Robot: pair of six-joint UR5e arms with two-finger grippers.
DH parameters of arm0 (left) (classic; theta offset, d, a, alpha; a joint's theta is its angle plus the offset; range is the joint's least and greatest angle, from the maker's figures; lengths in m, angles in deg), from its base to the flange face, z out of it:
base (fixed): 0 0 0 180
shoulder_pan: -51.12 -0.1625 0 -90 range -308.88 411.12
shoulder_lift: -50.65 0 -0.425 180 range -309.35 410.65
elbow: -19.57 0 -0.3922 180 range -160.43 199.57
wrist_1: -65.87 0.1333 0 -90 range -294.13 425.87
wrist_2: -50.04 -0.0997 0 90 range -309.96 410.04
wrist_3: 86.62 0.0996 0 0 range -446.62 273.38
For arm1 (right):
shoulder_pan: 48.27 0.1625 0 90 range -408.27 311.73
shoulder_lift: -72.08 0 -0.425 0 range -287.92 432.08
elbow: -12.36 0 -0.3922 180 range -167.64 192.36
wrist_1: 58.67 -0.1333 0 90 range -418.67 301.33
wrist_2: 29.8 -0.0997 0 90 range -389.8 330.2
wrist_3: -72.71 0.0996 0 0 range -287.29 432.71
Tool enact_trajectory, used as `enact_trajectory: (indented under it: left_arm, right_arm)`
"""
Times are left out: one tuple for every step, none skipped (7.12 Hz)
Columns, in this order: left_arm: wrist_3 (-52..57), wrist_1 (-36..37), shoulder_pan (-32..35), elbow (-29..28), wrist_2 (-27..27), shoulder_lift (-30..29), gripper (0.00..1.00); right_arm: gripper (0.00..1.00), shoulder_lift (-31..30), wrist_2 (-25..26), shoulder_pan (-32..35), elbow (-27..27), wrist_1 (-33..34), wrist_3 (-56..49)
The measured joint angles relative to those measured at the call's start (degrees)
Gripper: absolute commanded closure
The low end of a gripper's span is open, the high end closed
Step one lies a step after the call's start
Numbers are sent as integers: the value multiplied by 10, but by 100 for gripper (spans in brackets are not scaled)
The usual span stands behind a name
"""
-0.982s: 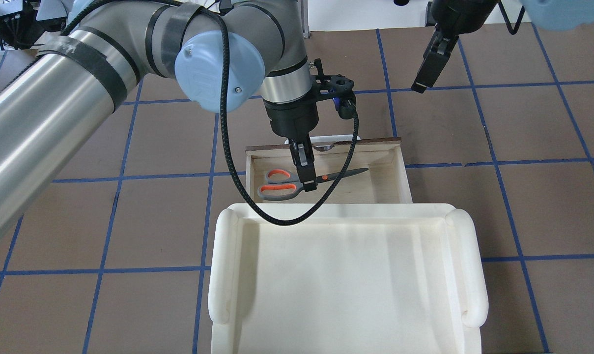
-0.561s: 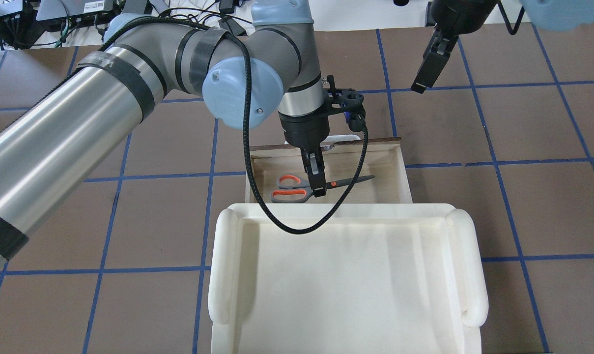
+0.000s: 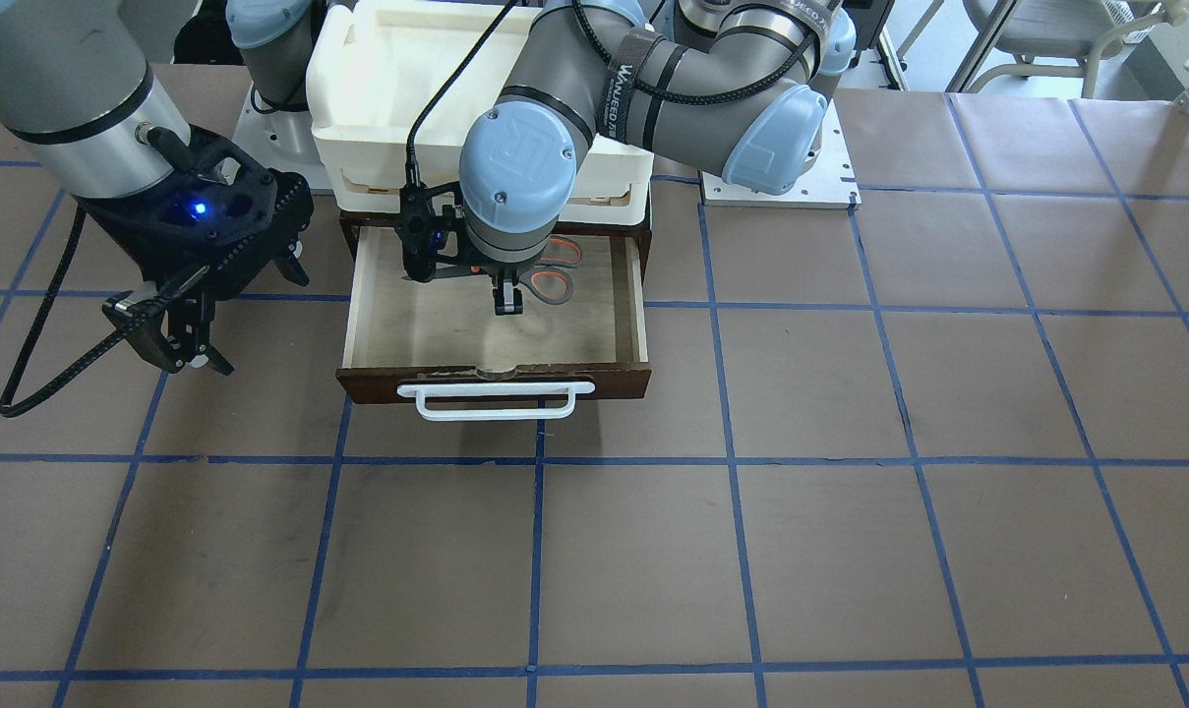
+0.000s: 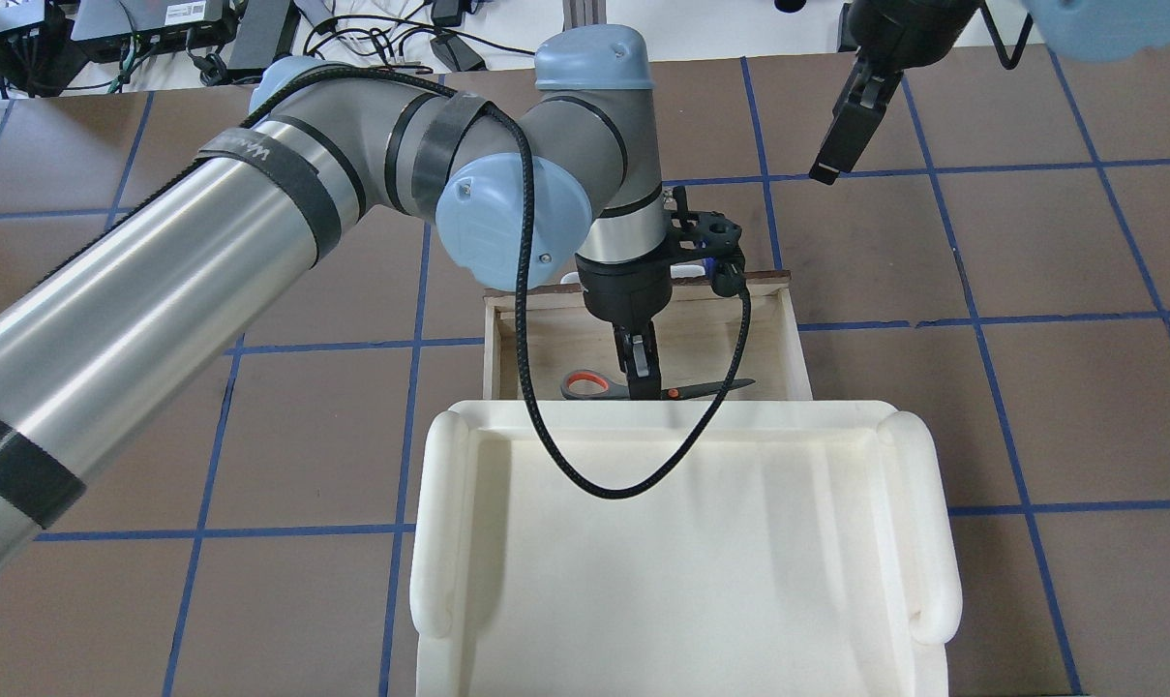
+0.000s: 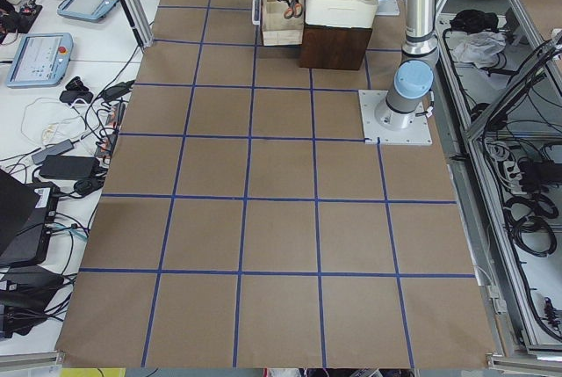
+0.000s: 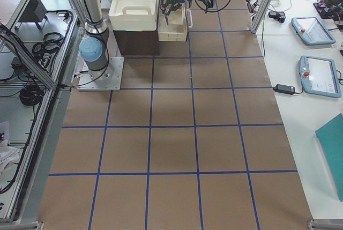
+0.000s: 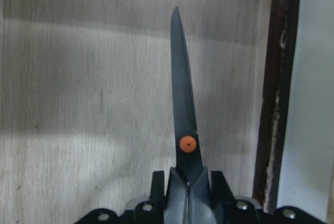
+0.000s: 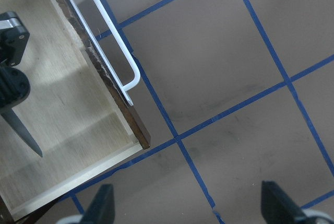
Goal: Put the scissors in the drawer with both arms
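Note:
My left gripper (image 4: pixel 645 389) is shut on the scissors (image 4: pixel 589 385) near the pivot and holds them low inside the open drawer (image 4: pixel 795 339), close to its back end under the white tray. The grey, orange-lined handles point to the view's left and the dark blades to the right. The left wrist view shows the blade (image 7: pixel 182 98) and orange pivot dot over the pale drawer floor. In the front view the gripper (image 3: pixel 505 307) hangs over the drawer (image 3: pixel 353 295), whose white bar handle (image 3: pixel 501 405) faces the operators. My right gripper (image 3: pixel 176 346) is open and empty, raised beside the drawer.
A large white plastic tray (image 4: pixel 444 523) sits on the brown cabinet above the drawer and covers its rear part. The left arm's black cable (image 4: pixel 604 484) loops over the tray. The right wrist view shows the drawer's handle (image 8: pixel 117 51) and brown table with blue tape lines.
My left arm has carried the scissors toward the robot and a little to the right, deeper into the drawer toward the tray's edge. The right arm has not moved.

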Motion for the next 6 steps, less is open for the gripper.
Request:
enact_trajectory:
  left_arm:
    - [-7, 0, 1, 1, 0, 0, 42]
    - [-12, 0, 2, 2, 0, 0, 3]
    - [-17, 0, 2, 2, 3, -1, 0]
    - [-22, 0, 2, 2, 7, -1, 0]
    - [-25, -1, 2, 3, 9, -2, 0]
    - [-26, -1, 2, 3, 11, -2, 0]
  right_arm:
    - [0, 0, 1, -1, 0, 0, 2]
    - [0, 0, 3, -2, 0, -1, 7]
    - [0, -1, 5, -3, 0, -3, 38]
    - [0, -2, 6, -3, 0, -4, 86]
    - [0, -3, 8, -4, 0, -4, 144]
    - [0, -6, 14, -5, -1, -4, 204]
